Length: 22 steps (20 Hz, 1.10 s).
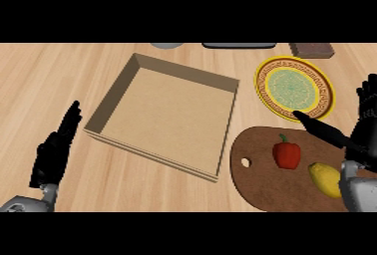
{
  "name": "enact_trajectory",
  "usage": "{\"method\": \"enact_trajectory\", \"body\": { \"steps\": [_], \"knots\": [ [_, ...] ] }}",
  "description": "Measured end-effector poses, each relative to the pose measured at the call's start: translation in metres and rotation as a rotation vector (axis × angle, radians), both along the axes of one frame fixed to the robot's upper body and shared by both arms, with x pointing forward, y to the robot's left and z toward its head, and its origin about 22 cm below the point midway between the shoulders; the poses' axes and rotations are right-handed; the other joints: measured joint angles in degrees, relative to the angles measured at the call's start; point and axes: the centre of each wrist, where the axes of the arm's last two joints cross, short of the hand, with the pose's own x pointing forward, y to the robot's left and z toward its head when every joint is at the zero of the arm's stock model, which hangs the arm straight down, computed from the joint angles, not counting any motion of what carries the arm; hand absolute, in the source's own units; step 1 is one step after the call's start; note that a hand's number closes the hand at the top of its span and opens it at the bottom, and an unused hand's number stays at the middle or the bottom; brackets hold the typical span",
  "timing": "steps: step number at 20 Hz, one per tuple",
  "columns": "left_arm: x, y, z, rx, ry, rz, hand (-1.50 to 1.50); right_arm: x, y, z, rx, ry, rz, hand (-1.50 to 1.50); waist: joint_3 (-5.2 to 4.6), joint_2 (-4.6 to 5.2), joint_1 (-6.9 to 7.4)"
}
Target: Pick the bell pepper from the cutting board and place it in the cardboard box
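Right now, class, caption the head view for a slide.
Open right hand beside the bell pepper on the cutting board; cardboard box lies left.

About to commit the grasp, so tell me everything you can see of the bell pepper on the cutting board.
The bell pepper is red with a short green stem pointing away from the robot. It lies on the brown wooden cutting board, near its middle, apart from the yellow lemon to its right. The right hand is open nearby, not touching.
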Motion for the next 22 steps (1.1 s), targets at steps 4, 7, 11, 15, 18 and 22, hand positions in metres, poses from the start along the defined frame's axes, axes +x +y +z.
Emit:
{"method": "enact_trajectory", "body": {
  "steps": [4, 7, 11, 15, 18, 22],
  "knots": [
    [-0.007, 0.003, -0.005, 0.003, 0.023, 0.004, 0.0, -0.016, -0.011, -0.008, -0.165, 0.149, 0.015, -1.5, -0.08, -0.19, -0.12],
    [-0.009, 0.005, -0.005, 0.005, 0.026, 0.007, 0.0, -0.023, -0.026, 0.004, -0.305, 0.299, 0.046, -1.5, -0.18, -0.33, -0.29],
    [-0.008, 0.007, -0.002, 0.01, 0.029, 0.009, 0.0, -0.032, -0.036, 0.023, -0.439, 0.538, 0.124, -1.5, -0.25, -0.41, -0.43],
    [-0.011, 0.006, -0.004, 0.006, 0.034, 0.003, 0.0, -0.035, -0.026, 0.043, -0.531, 0.78, 0.211, -1.5, -0.29, -0.4, -0.16],
    [-0.008, 0.003, -0.002, 0.006, 0.027, 0.001, 0.0, -0.034, -0.004, 0.058, -0.555, 0.915, 0.27, -1.5, -0.21, -0.31, 0.14],
    [-0.014, 0.002, -0.005, 0.009, 0.031, -0.006, 0.0, -0.028, 0.029, 0.072, -0.557, 1.033, 0.298, -1.5, -0.1, -0.22, 0.5]
  ]
}}
